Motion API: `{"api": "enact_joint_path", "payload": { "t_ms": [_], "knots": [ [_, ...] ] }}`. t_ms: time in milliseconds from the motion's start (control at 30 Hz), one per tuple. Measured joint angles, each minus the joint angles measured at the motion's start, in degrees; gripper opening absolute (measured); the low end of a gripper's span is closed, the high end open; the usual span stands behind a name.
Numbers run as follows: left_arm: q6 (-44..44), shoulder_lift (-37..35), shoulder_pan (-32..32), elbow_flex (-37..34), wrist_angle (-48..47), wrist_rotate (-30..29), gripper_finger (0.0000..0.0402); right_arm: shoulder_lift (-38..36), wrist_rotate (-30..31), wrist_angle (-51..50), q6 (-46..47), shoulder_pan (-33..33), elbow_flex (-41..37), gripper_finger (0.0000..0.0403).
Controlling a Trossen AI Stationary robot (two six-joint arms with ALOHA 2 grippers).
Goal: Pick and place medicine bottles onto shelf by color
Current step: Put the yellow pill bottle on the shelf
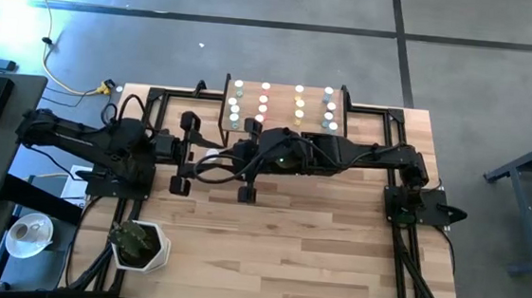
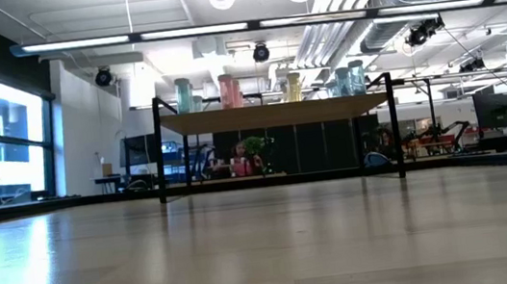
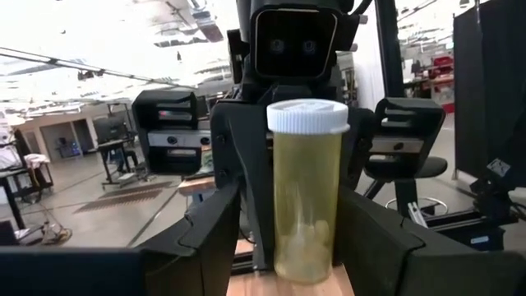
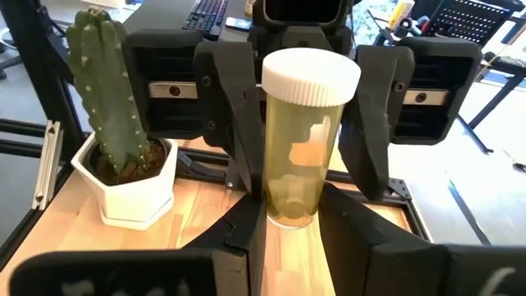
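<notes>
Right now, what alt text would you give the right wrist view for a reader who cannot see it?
A yellow medicine bottle with a white cap stands upright between the fingers of two facing end effectors, above the wooden table. To one side, a green cactus grows in a white hexagonal pot.

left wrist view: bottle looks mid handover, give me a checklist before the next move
1. Bottle upright, cap on: ok.
2. Right gripper shut on the bottle's lower part: ok.
3. Left gripper gripping the bottle: not ok; its fingers flank the bottle with gaps on both sides.
4. Both grippers lined up on the bottle: ok; they face each other across it.
5. Free spot in the yellow row on the shelf: cannot tell.
6. Cactus out of the way: ok; it stands by the table's near left corner, apart from both arms.
</notes>
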Motion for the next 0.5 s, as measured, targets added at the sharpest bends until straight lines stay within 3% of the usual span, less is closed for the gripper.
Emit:
{"api": "enact_joint_path", "payload": {
  "t_ms": [500],
  "knots": [
    [0.0, -1.6, 0.0, 0.0, -2.5, 0.2, 0.0174, 0.0, 0.4, -0.2, 0.0, 0.0, 0.0, 0.0083]
  ]
}}
